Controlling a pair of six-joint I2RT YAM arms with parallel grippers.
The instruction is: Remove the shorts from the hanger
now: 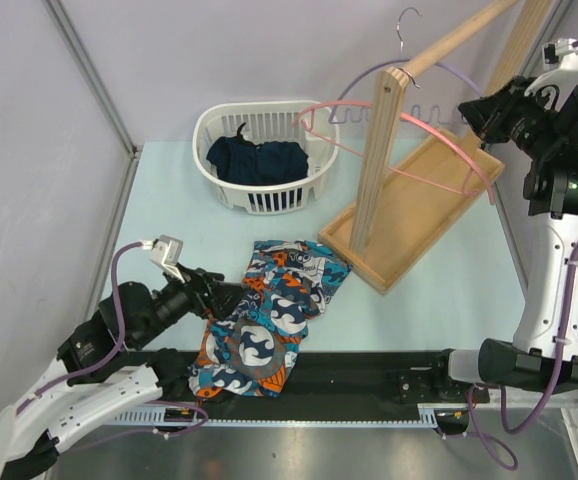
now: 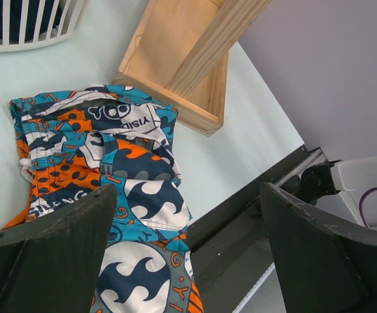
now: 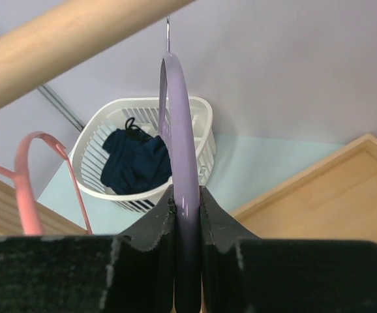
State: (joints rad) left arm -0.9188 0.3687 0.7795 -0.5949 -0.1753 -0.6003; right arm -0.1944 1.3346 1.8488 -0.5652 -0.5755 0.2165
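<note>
- The pale teal surface (image 1: 429, 300) carries everything, and the wooden rack (image 1: 379, 170) is our marker: a tray base, an upright post and a sloping rod on top.
- And there are the shorts (image 2: 110, 169), off the hanger and lying crumpled on the surface, on the near left of the rack's tray. The waistband end sits just beside the tray's corner, and I can't call whether they touch. The far end drapes over the dark rail at the near edge.
- The white slatted basket (image 1: 214, 150) stands to the left of the rack's post, towards the back wall.
- A dark navy garment (image 1: 259, 160) is bundled inside that basket.
- The lavender hanger (image 3: 179, 117) is held up by the right end effector, its metal hook free of the rack's rod, arching over the post, and it's bare.
- A pink hanger (image 3: 24, 189) hangs beside it on the rack, its bar running across the post above the tray.
- The left end effector (image 2: 188, 195) is spread wide, on the near left of the rack. Its fingers hover well above the shorts and clamp nothing.
- The right end effector (image 3: 188, 202) is up at the right end of the rack's rod, pressed together on the lavender hanger's arm, with the plastic pinched between its pads.
</note>
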